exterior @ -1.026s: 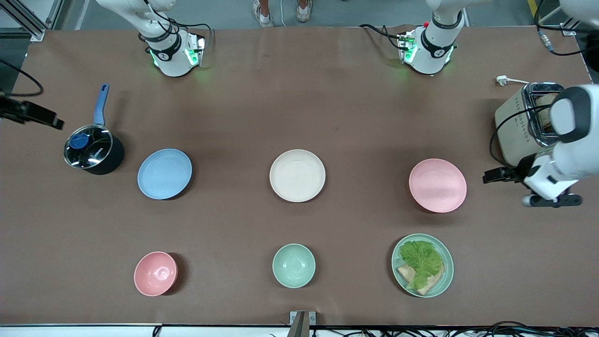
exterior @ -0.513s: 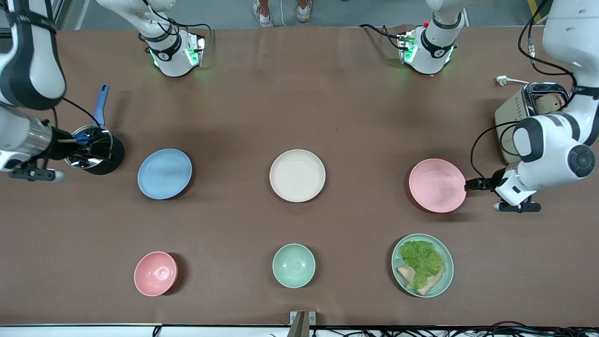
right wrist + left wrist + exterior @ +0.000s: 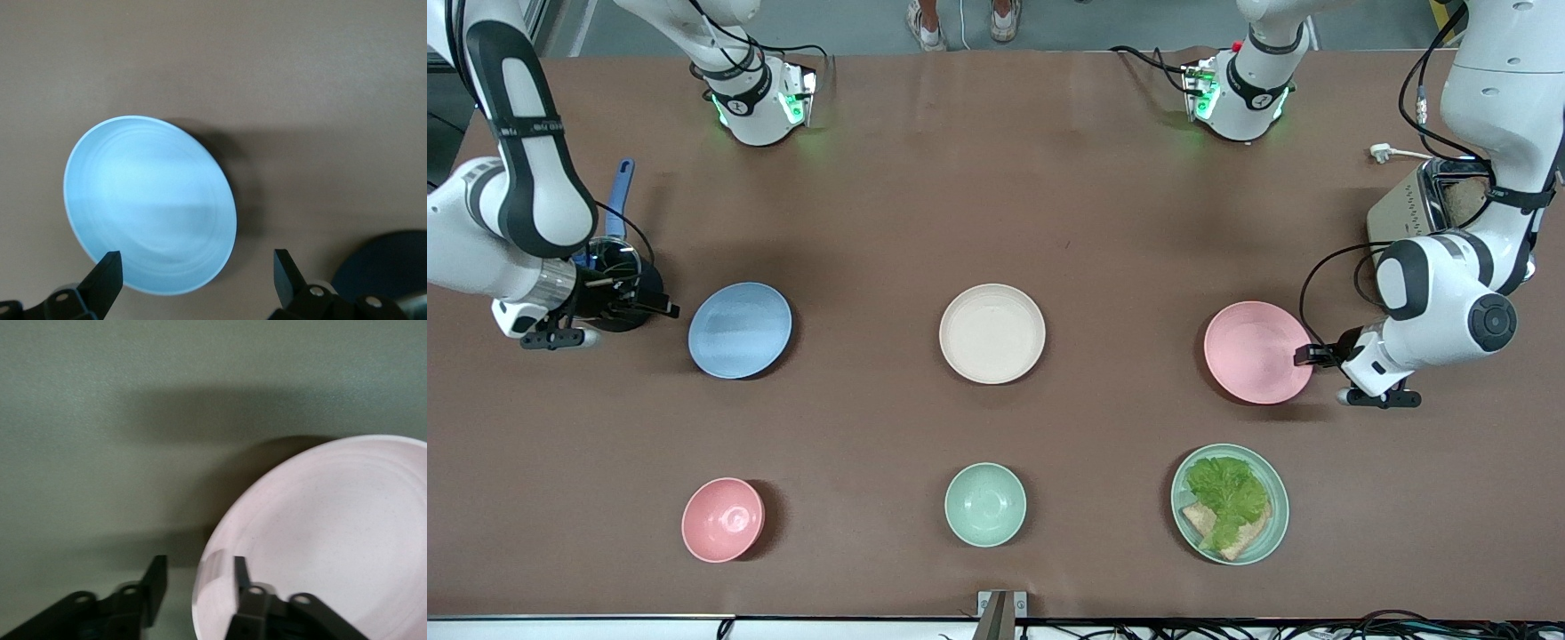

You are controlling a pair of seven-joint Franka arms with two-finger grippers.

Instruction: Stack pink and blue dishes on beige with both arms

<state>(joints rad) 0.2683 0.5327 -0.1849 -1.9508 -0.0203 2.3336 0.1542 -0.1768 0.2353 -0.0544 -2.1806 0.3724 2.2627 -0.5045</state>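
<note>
Three equal plates lie in a row across the table's middle. The light blue plate (image 3: pixel 739 330) (image 3: pixel 150 203) is toward the right arm's end, the cream-beige plate (image 3: pixel 991 333) in the centre, and the pale pink plate (image 3: pixel 1257 352) (image 3: pixel 333 533) toward the left arm's end. My left gripper (image 3: pixel 1307 356) (image 3: pixel 197 581) is open and low at the pink plate's outer rim. One finger is over the plate and the other over the table. My right gripper (image 3: pixel 665 310) (image 3: pixel 195 275) is open wide, between the pot and the blue plate's edge.
A black pot (image 3: pixel 605 289) with a glass lid and blue handle stands by the right gripper. A toaster (image 3: pixel 1418 227) sits at the left arm's end. Nearer the camera are a pink bowl (image 3: pixel 722 519), a mint bowl (image 3: pixel 984 504) and a mint plate (image 3: pixel 1280 498) with lettuce and bread.
Both arms have swung in. The left gripper has moved from beside the toaster to the pink plate's rim. The right gripper has moved past the pot toward the blue plate.
</note>
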